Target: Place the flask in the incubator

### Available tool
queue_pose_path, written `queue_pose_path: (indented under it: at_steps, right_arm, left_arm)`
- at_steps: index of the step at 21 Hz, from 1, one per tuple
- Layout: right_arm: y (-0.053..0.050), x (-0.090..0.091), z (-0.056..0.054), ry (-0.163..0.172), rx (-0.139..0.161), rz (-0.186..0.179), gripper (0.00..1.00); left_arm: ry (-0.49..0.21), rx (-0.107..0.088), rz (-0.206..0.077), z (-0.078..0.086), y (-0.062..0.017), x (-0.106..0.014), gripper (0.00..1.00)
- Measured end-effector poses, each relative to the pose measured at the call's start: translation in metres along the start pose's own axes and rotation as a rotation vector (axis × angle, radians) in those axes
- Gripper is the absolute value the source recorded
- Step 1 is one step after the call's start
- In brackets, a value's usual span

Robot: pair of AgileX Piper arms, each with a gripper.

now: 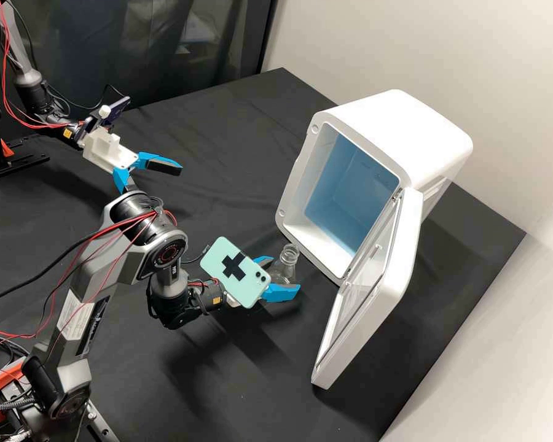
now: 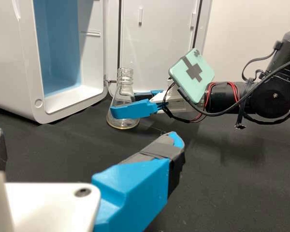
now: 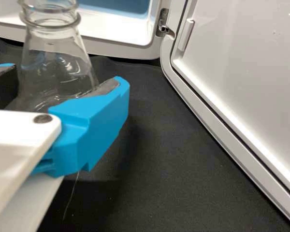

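Note:
A clear glass flask stands upright on the black bench just in front of the white incubator, whose door hangs wide open and shows a blue inside. My right gripper is shut on the flask's lower body, one blue finger pressed to the glass. The left wrist view shows the flask held low beside the incubator's opening. My left gripper hangs open and empty over the bench's far left, well away from the flask.
A teal plate with a black cross sits on the right wrist. Red and black cables run along both arms. The open door stands close on one side of the flask. Bare black bench lies before the incubator.

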Motion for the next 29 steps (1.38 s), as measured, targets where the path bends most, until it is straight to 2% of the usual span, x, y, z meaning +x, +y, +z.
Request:
queue_pose_path:
  at_steps: [7,15,19,23,24,26,29]
  right_arm:
    - [0.001,0.000,0.000,0.002,0.000,0.002,0.00]
    - [0.012,-0.004,-0.010,0.017,0.009,0.015,0.00]
    - [0.028,-0.007,-0.016,0.037,0.020,0.065,0.00]
    - [0.048,-0.012,-0.027,0.079,0.046,0.132,0.00]
    - [0.050,-0.012,-0.029,0.085,0.056,0.138,0.00]
    - [0.053,-0.013,-0.031,0.094,0.056,0.145,0.00]
    - [0.049,-0.013,-0.034,0.100,0.054,0.131,0.00]
  left_arm:
    - [-0.001,0.001,-0.001,0.000,-0.0001,0.000,1.00]
    - [-0.001,0.001,-0.001,0.000,-0.0001,0.000,1.00]
    - [-0.001,0.001,-0.001,0.000,-0.0001,0.000,1.00]
    - [-0.001,0.001,-0.001,0.000,-0.0001,0.000,1.00]
    - [-0.001,0.001,-0.001,0.000,-0.0001,0.000,1.00]
    - [-0.001,0.001,-0.001,0.000,-0.0001,0.000,1.00]
    - [-0.001,0.001,-0.001,0.000,-0.0001,0.000,1.00]
